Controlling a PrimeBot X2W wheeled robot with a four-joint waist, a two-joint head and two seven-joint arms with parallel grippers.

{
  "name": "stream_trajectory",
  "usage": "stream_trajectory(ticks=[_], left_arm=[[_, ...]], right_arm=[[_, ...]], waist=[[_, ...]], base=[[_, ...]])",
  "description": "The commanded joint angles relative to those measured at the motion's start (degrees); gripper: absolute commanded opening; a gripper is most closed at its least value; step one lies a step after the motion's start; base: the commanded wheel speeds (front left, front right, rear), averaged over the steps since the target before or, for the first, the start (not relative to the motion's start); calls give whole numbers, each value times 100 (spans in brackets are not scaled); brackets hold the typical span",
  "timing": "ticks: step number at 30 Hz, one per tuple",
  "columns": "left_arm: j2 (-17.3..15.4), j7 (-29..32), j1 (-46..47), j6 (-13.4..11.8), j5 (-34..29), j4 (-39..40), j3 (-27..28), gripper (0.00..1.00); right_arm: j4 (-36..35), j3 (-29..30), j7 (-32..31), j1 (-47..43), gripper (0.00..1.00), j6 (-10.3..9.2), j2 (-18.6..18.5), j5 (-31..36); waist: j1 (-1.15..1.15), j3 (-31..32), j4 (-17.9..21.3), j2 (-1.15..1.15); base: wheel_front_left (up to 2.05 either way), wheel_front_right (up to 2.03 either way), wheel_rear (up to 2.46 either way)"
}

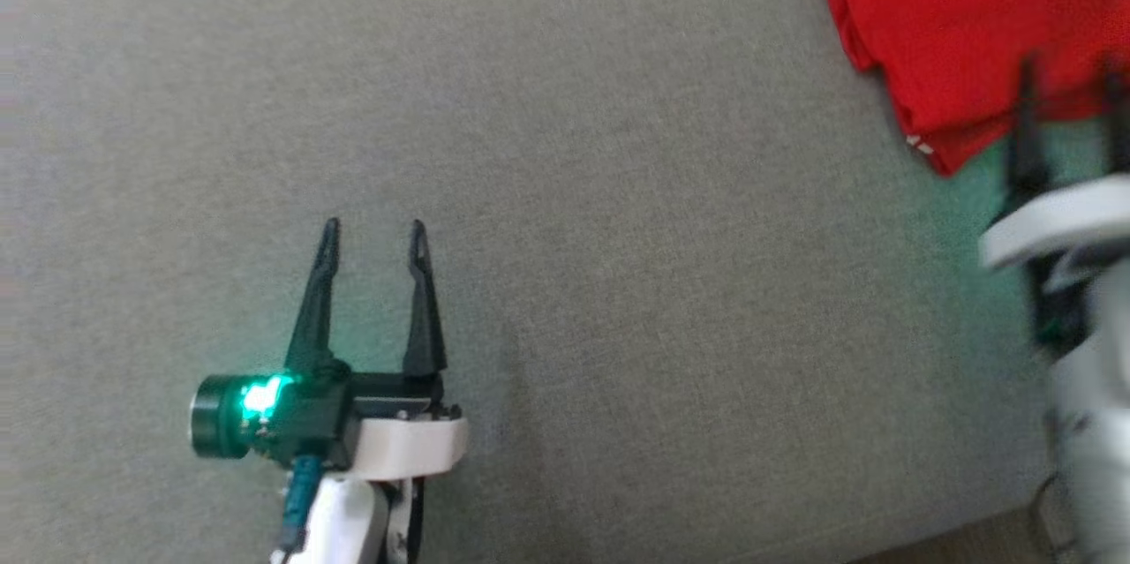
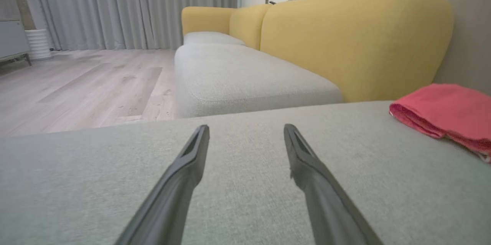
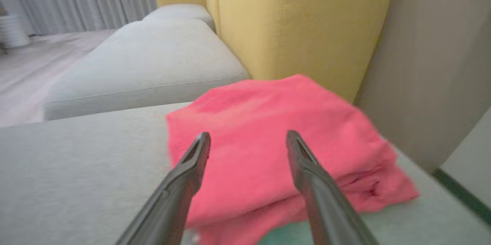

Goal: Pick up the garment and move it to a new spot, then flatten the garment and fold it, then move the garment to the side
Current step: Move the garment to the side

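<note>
This is a home living room: a long sofa (image 2: 356,41) with a yellow back and grey seat cushions (image 2: 245,76) stands along a wall (image 2: 470,26), full-length grey curtains (image 2: 126,7) hang at the far end, and a pale wood-plank floor (image 2: 84,87) runs beside it.

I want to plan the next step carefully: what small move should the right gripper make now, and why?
Probably draw the right gripper back, clear of the folded red cloth garment. The garment already lies folded at the far right of the grey fabric cushion, and the gripper is open, holding nothing, so the task looks nearly done.
</note>
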State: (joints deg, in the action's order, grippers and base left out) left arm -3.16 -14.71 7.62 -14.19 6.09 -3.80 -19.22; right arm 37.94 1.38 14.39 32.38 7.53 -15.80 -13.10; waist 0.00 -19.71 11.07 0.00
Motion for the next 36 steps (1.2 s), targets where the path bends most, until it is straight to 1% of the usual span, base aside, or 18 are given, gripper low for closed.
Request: stream_trajectory(ticks=[1, 3, 5, 6, 7, 9, 11, 14, 16, 20, 22, 27, 36], left_arm=[[28, -29, -93, -50, 133, 276, 220, 100], [28, -29, -207, -20, 272, 379, 285, 100], [28, -29, -348, 69, 478, 453, 338, 100], [28, -29, -486, 136, 597, 456, 416, 100], [28, -29, -547, 161, 638, 456, 457, 100], [28, -29, -661, 158, 636, 468, 543, 100], [28, -29, -796, 99, 650, 505, 648, 100], [28, -29, -943, 93, 631, 518, 713, 100], [28, -29, -1086, 111, 568, 526, 772, 100], [28, -29, -1297, 248, 412, 657, 827, 100], [28, -29, -1410, 296, 338, 666, 875, 100], [28, -29, -1613, 407, 231, 617, 1002, 100], [28, -29, -1740, 425, 188, 397, 1021, 100]], right_arm=[[-406, -246, 61, -215, 100, -4, 61, -175], [-678, -555, 61, -610, 100, -4, 277, -401], [-974, -1015, 61, -974, 100, -4, 401, -650], [-1320, -1481, 61, -1298, 100, -4, 448, -783], [-1463, -1671, 61, -1459, 100, -4, 472, -831], [-1709, -1953, 61, -1736, 100, -4, 497, -848], [-1894, -2089, 61, -1991, 100, -4, 548, -815], [-2065, -2071, 61, -2242, 100, -4, 616, -733], [-2189, -1904, 61, -2500, 100, -4, 703, -583], [-2362, -1593, 61, -2920, 100, -4, 866, -256], [-2401, -1532, 61, -3073, 100, -4, 934, -147], [-2442, -1486, 61, -3237, 100, -4, 1031, -28], [-2503, -1424, 61, -3299, 100, -4, 1095, 56]], waist=[[0, 316, -171, 0], [0, 527, -242, 0], [0, 751, -311, 0], [0, 959, -378, 0], [0, 1066, -412, 0], [0, 1265, -482, 0], [0, 1463, -537, 0], [0, 1648, -612, 0], [0, 1809, -675, 0], [0, 1993, -794, 0], [0, 2056, -824, 0], [0, 2151, -843, 0], [0, 2186, -855, 0]], base=[[0, 0, 0], [0, 0, 0], [0, 0, 0], [0, 0, 0], [0, 0, 0], [0, 0, 0], [0, 0, 0], [0, 0, 0], [0, 0, 0], [0, 0, 0], [0, 0, 0], [0, 0, 0], [0, 0, 0]])
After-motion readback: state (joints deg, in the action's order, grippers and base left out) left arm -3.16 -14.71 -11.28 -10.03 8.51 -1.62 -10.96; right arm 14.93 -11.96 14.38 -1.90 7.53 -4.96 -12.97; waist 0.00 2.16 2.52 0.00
